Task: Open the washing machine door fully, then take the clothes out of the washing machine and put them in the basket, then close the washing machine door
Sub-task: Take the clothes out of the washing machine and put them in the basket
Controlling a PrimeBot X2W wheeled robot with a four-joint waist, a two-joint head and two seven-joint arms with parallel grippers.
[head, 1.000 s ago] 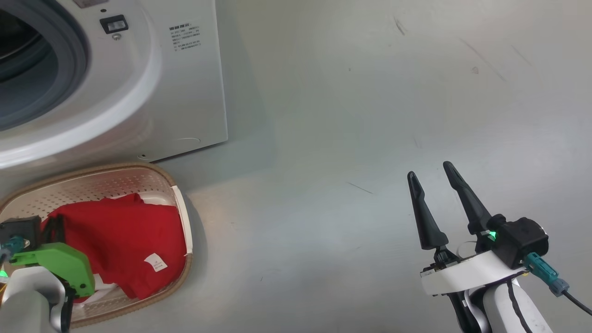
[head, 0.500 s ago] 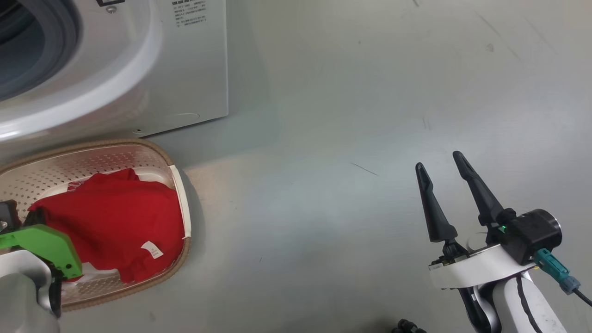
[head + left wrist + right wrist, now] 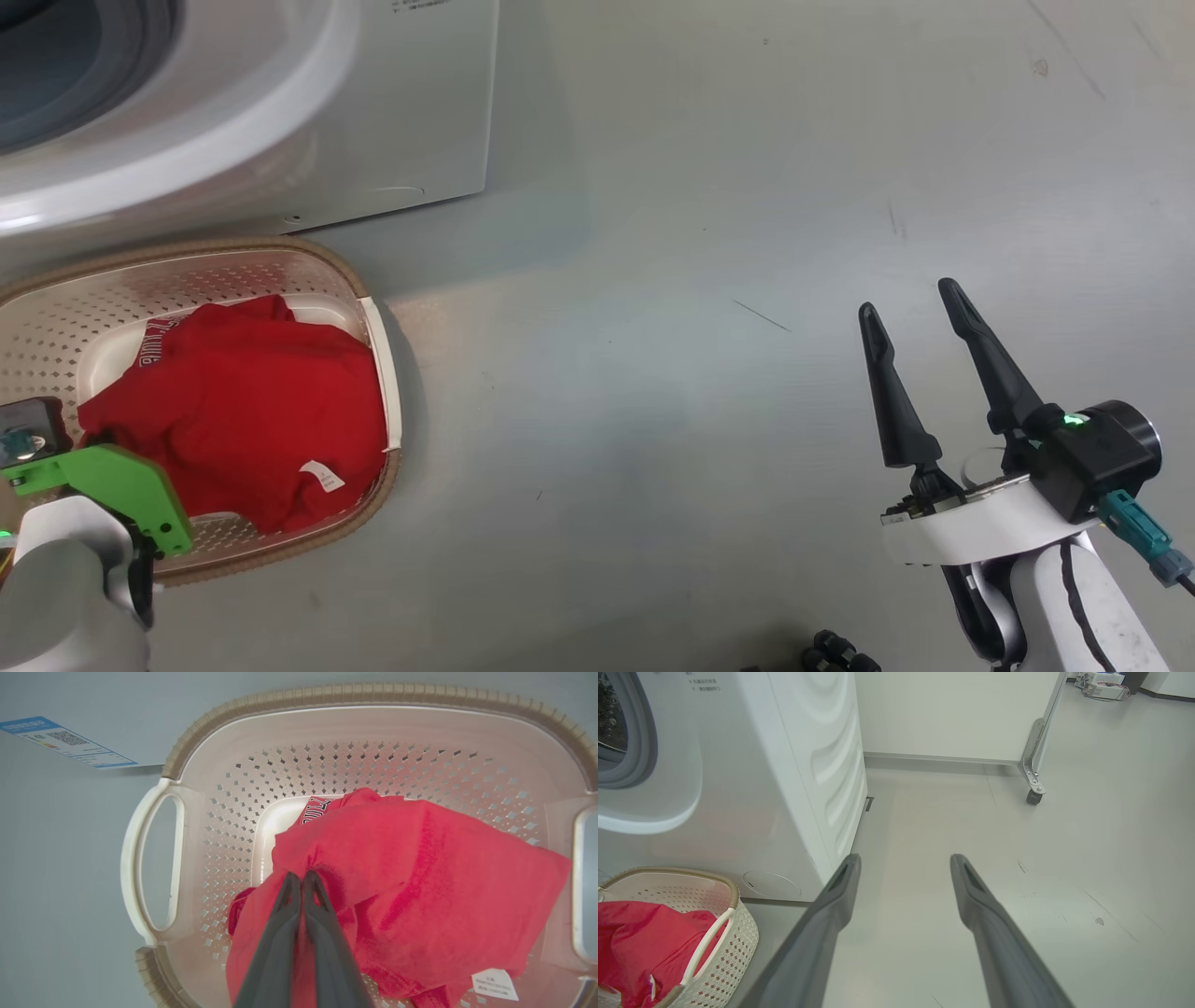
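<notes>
Left claw (image 3: 303, 877) is pinched shut on the clothes (image 3: 420, 872), laid inside the basket (image 3: 355, 695). It should be opened low, then lifted straight up, so no cloth is dragged out. Right claw (image 3: 906, 296) is held wide and empty above the floor (image 3: 653, 420). Farther back, the washing machine (image 3: 411, 112) is left open.

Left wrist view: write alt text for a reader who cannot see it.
Red clothes lie bundled in a cream perforated basket with a brown rim, seen from above. The left claw, shut, pinches a fold of the fabric; a white label shows at lower right.
</notes>
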